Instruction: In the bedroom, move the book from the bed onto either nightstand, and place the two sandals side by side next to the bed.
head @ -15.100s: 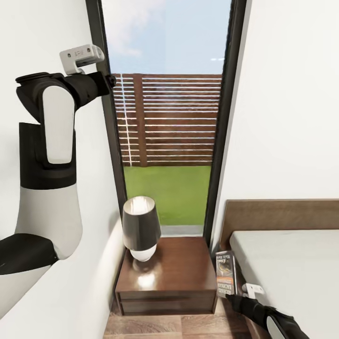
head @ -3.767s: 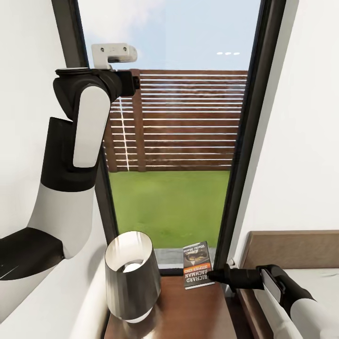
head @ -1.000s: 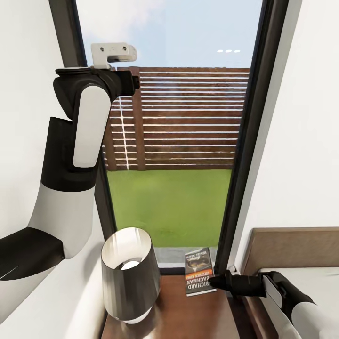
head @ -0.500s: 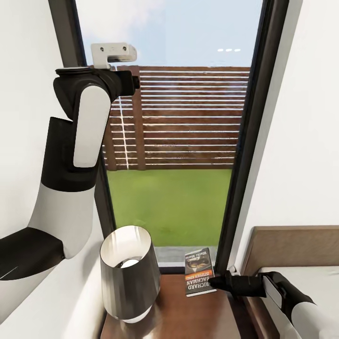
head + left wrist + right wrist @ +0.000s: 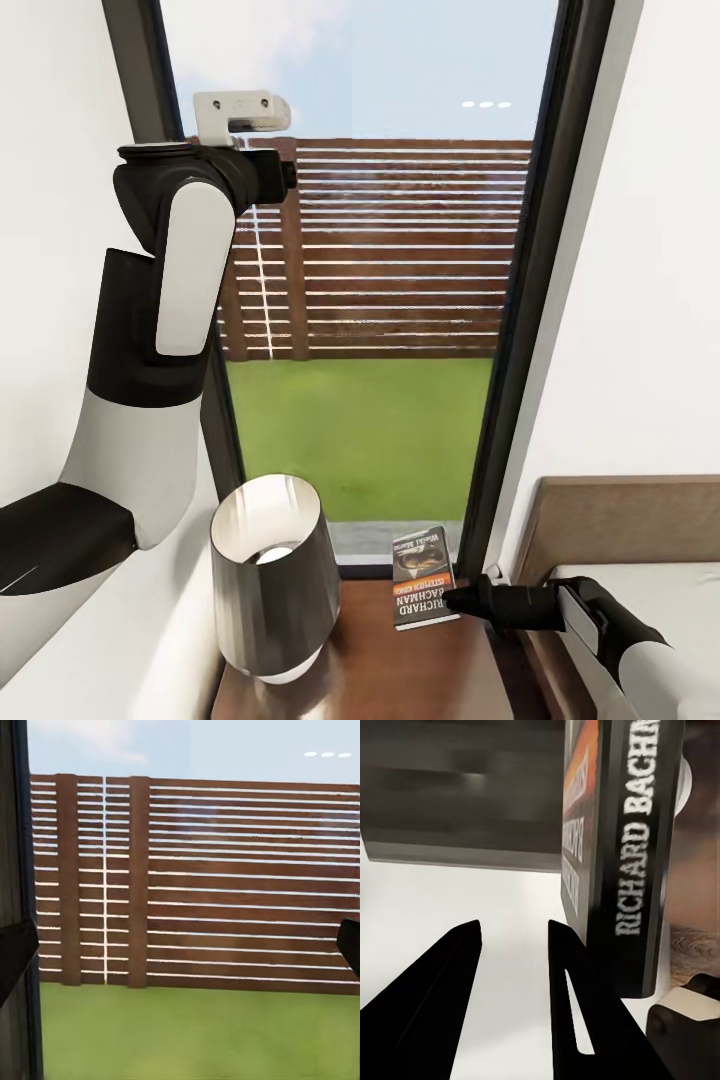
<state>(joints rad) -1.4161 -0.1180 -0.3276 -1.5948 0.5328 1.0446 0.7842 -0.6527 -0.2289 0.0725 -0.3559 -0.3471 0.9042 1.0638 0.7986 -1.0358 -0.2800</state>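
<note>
Right wrist view: right pincer (image 5: 514, 930) parted, beside book (image 5: 626, 862).

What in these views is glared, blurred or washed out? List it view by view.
Head view: sharp overall; the lamp shade's inside glows white, the glossy nightstand shows soft reflections. Left wrist view: the fence is crisp, bright flecks sit in the sky. Right wrist view: the book spine reads clearly, the dark band behind it is smeared, the area below is blown white.
</note>
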